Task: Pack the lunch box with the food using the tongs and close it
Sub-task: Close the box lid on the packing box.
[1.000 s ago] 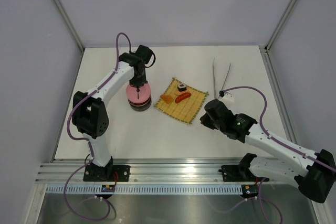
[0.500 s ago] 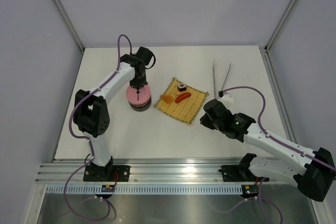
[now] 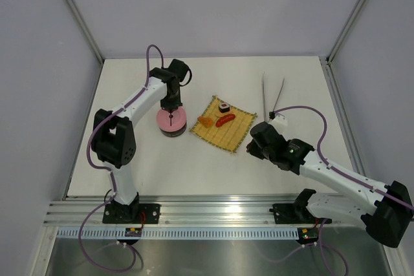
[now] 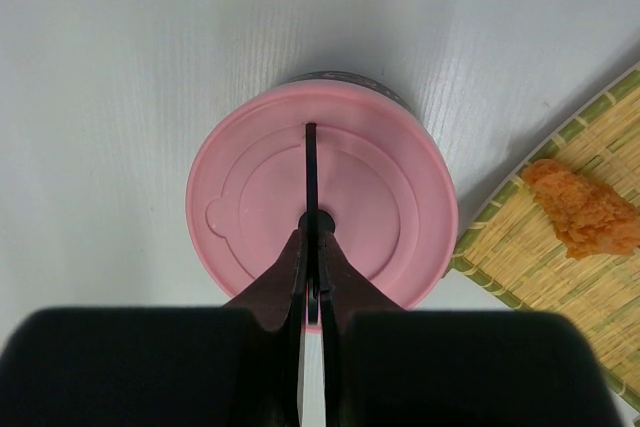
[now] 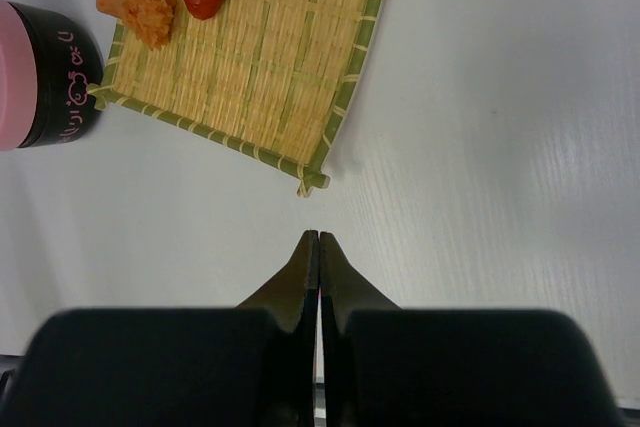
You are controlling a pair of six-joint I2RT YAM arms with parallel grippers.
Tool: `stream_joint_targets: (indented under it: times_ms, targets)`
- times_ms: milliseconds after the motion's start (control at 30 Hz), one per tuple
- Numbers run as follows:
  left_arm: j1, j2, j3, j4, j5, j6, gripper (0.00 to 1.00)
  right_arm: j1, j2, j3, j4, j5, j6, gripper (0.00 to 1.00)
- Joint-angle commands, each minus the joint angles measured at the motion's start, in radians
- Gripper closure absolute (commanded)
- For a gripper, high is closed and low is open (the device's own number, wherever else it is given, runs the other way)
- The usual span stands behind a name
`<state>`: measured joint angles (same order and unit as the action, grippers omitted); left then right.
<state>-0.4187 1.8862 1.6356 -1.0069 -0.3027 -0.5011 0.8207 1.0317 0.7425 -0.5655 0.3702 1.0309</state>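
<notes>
The pink lid (image 4: 380,207) lies over the dark-walled lunch box (image 4: 345,78), whose far rim shows beyond it. My left gripper (image 4: 313,242) is shut on the lid's thin black handle (image 4: 309,167), straight above the tin (image 3: 172,131). The food lies on the bamboo mat (image 3: 240,127): a sushi roll (image 3: 224,106), a red sausage (image 3: 226,119) and an orange chunk (image 3: 206,121). The tongs (image 3: 272,92) lie at the back right, untouched. My right gripper (image 5: 318,237) is shut on nothing, hovering just off the mat's near corner (image 5: 312,183).
Walls enclose the white table on three sides, with metal frame posts at the back corners. An aluminium rail (image 3: 213,214) runs along the near edge, where both arm bases are bolted. The mat lies between the tin and my right arm (image 3: 336,174).
The left gripper has come down with the pink lid, which now lies lower over the tin. The right arm has barely moved.
</notes>
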Motion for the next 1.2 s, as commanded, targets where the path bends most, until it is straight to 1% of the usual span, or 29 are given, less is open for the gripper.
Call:
stream_joint_targets:
  times_ms: [0,467,1000,1167]
  targets:
    - [0.008,0.001,-0.019,0.013,0.016,0.004,1.0,-0.008,0.002,0.04,0.007,0.049,-0.005,1.0]
    - [0.006,-0.038,-0.117,0.093,0.027,0.013,1.0,-0.006,0.014,0.041,0.016,0.047,-0.009,1.0]
    - [0.004,-0.229,-0.327,0.312,0.001,-0.004,1.0,-0.006,0.03,0.052,0.021,0.042,-0.017,1.0]
    - [0.005,-0.254,-0.332,0.321,-0.01,-0.004,1.0,-0.008,0.037,0.055,0.03,0.035,-0.02,1.0]
